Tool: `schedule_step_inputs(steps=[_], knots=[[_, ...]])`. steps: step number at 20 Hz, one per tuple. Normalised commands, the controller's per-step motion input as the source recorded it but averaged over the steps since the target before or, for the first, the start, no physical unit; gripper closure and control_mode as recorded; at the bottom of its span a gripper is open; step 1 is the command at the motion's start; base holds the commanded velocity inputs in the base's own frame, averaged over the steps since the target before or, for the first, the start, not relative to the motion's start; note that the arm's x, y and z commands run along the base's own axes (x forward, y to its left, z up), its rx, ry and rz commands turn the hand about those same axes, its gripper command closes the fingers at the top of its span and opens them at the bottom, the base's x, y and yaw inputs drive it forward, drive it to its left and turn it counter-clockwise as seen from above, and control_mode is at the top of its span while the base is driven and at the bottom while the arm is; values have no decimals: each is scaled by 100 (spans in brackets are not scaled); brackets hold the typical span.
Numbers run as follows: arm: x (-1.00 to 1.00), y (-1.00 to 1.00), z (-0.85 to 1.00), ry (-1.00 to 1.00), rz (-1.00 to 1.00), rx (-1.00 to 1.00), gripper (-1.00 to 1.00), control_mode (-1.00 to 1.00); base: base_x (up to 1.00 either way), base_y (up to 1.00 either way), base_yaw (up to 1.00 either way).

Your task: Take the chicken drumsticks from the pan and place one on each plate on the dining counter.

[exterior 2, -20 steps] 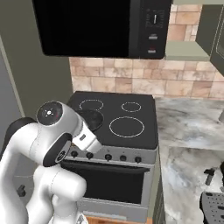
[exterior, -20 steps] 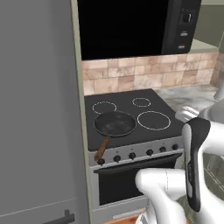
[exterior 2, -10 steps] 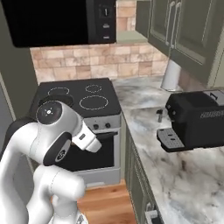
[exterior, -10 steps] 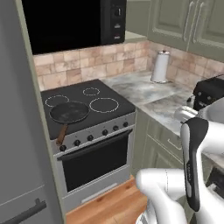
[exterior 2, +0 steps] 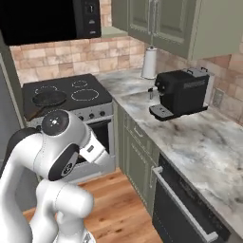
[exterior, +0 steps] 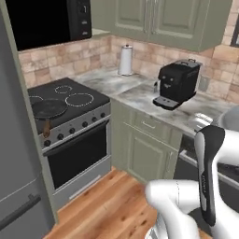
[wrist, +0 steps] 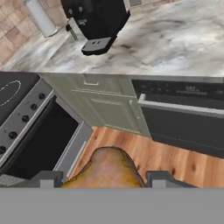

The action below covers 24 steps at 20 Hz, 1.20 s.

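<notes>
A golden-brown chicken drumstick (wrist: pixel 106 168) sits clamped between the gripper (wrist: pixel 105 178) tips; light but likely greasy, best held mid-body.

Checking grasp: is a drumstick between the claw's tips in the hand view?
Yes, a golden-brown drumstick sits between the claw's two tips.
</notes>
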Motion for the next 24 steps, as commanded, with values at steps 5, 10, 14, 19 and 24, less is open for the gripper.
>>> schedule_step_inputs(steps=[5, 10, 14, 19, 24], knots=[[0, 0, 0, 0, 0, 0, 100, 100, -100, 52, -39], [0, 0, 0, 0, 0, 0, 100, 100, -100, 59, -36], [0, 0, 0, 0, 0, 0, 100, 100, -100, 53, -35], [0, 0, 0, 0, 0, 0, 100, 100, -100, 27, -29], [0, 0, 0, 0, 0, 0, 100, 100, -100, 0, -8]])
